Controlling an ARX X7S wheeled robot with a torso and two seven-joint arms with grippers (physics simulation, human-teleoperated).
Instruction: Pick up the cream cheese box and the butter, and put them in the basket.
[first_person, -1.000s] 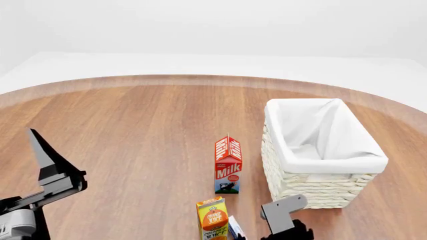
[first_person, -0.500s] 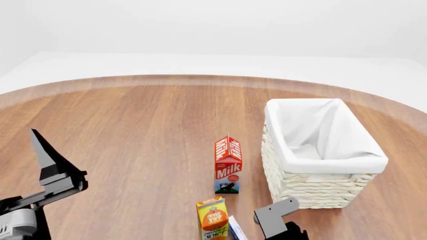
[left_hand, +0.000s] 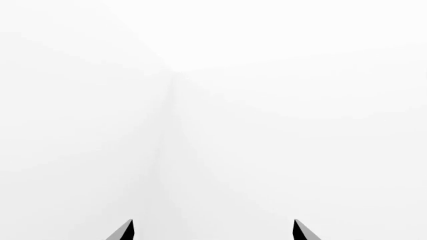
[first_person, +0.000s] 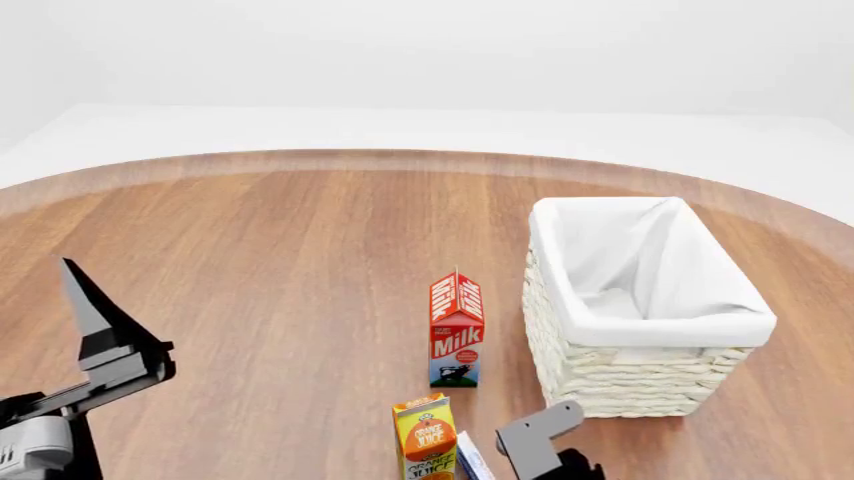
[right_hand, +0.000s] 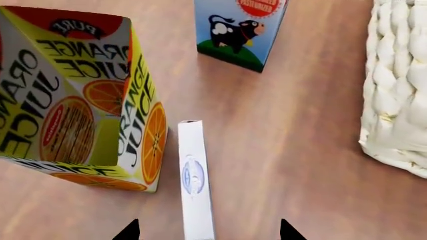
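**White cream cheese box now lined up between the right fingers**

White-and-blue cream cheese box (right_hand: 194, 180) stands on its thin edge on the wooden bench (first_person: 294, 260), just beside the orange juice carton (right_hand: 80, 95), on the carton's basket side. In the head view only a sliver of it shows (first_person: 473, 460), at about 6 o'clock on the bench.

What changed: over the last second the right gripper (right_hand: 207, 232) slid toward 9 o'clock in the head view, away from the basket (first_person: 641, 310) front corner and toward the juice carton. Left gripper (left_hand: 212, 231) hasn't moved; it's parked at 8 o'clock, pointing up, its camera seeing only blank white.

Finger state:
- Right: spread, both tips visible in the wrist view, one either side of the box's near end. Nothing pinched.
- Left: spread, nothing between the tips.

What it means: my read is that this is pre-grasp alignment on the cream cheese box. The box sits roughly centred in the gap, so the next step is likely descend and close. Clearance on the juice carton side looks tight, so that finger may nudge the carton.

Basket sits at 3 o'clock, liner open, nothing visible inside, though its near floor is hidden behind the front wall. Milk carton (first_person: 457, 330) stands between juice and basket, toward 12 from the box.

Butter: not visible in any view. Can't place it.
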